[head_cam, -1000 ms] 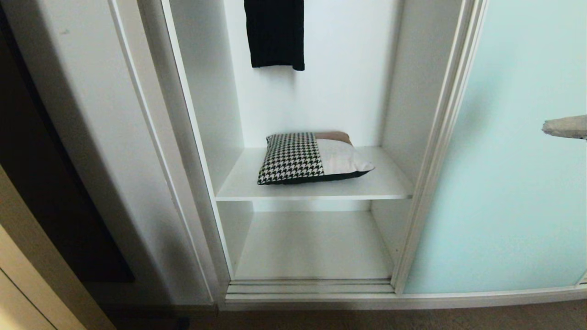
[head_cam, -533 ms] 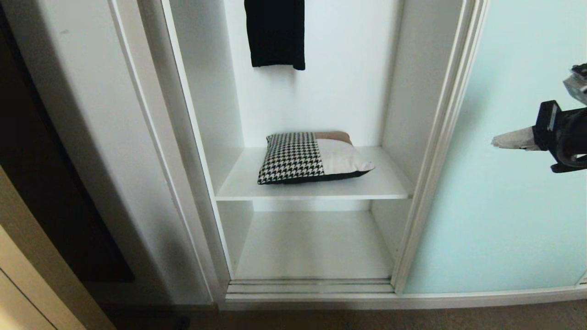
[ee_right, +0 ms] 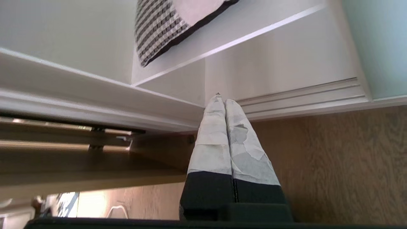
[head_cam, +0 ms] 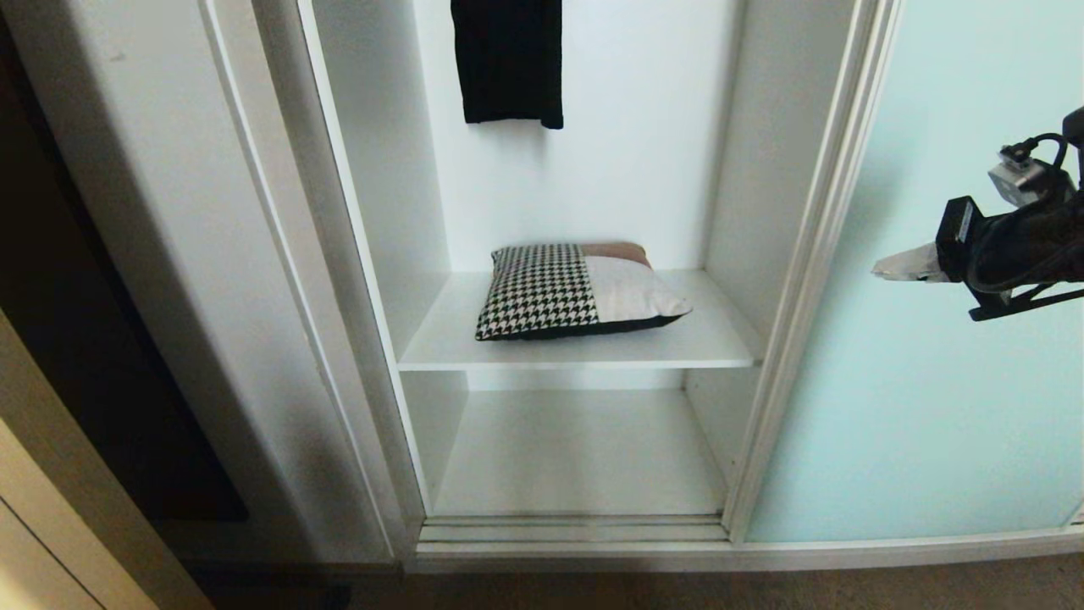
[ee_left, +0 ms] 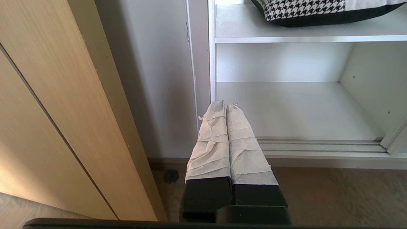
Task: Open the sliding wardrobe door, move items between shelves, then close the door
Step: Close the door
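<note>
The aqua frosted sliding wardrobe door (head_cam: pixel 931 339) stands pushed to the right, leaving the wardrobe open. A houndstooth, brown and grey cushion (head_cam: pixel 576 292) lies on the upper shelf (head_cam: pixel 703 339); the lower shelf (head_cam: pixel 576 457) is bare. My right gripper (head_cam: pixel 881 271) is shut and empty, hanging in front of the door glass with its tips pointing left toward the opening. In the right wrist view the right gripper (ee_right: pixel 222 100) points at the floor track, with the cushion (ee_right: pixel 162 28) beyond. The left gripper (ee_left: pixel 225 106) is shut and empty, low by the wardrobe's left post.
A black garment (head_cam: pixel 508 59) hangs at the top of the opening. The ridged floor track (head_cam: pixel 576 534) runs along the bottom. A white side panel (head_cam: pixel 212 296) and a wooden cabinet (ee_left: pixel 63 111) stand to the left. Brown floor (ee_right: pixel 334 159) lies in front.
My right arm has come in from the right edge, moving left and slightly down across the door glass; its wrist and camera now show. Cushion, door and left arm have not moved.
</note>
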{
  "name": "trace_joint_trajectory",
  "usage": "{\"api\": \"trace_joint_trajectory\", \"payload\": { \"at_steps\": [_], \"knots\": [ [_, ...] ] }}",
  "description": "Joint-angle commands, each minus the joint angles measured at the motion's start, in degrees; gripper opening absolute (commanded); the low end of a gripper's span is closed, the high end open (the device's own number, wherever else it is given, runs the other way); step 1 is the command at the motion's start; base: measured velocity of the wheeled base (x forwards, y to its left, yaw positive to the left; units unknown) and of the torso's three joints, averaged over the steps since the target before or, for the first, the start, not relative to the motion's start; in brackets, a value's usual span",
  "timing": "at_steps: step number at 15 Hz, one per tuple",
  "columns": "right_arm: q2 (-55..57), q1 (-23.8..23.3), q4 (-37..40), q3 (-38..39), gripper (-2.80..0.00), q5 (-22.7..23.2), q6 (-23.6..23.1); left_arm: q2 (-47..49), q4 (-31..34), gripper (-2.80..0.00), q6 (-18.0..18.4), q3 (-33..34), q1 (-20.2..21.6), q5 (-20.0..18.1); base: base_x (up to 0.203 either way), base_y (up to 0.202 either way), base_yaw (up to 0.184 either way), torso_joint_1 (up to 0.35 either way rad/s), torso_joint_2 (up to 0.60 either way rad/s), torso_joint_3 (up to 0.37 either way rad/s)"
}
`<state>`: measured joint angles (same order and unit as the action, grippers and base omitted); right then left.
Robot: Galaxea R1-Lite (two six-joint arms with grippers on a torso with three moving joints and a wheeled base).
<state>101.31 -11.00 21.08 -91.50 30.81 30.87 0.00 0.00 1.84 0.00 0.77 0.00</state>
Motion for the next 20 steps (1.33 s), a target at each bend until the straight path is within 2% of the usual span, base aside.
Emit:
{"api": "trace_joint_trajectory", "payload": {
  "at_steps": [1,3,7,13,15,20],
  "knots": [
    [3.35,0.01,-0.1,-1.92,-2.8,-0.94,0.3,0.09,0.0,-2.8,0.0,0.0,0.02,0.0,0.0,0.0,0.0,0.0,0.0,0.0],
    [5.5,0.01,-0.3,-3.85,-2.8,-2.45,0.41,0.09,0.0,-2.8,0.0,0.0,0.02,0.0,0.0,0.0,0.0,0.0,0.0,0.0],
    [9.96,-0.49,-1.12,-8.43,-2.8,-2.68,0.42,0.09,0.0,-2.8,0.0,0.0,0.02,0.0,0.0,0.0,0.0,0.0,0.0,0.0],
    [15.0,-1.98,-5.66,-11.0,-2.8,-3.98,0.42,0.09,0.0,-2.8,0.0,0.0,0.02,0.0,0.0,0.0,0.0,0.0,0.0,0.0],
    [16.44,-1.93,-7.32,-12.2,-2.8,-5.9,0.42,0.09,0.0,-2.8,0.0,0.0,0.02,0.0,0.0,0.0,0.0,0.0,0.0,0.0],
    [19.25,-1.22,-8.49,-15.17,-2.8,-6.37,2.16,0.09,0.0,-2.8,0.0,0.01,0.02,0.0,0.0,0.0,0.0,0.0,0.0,0.0]
  ]
}}
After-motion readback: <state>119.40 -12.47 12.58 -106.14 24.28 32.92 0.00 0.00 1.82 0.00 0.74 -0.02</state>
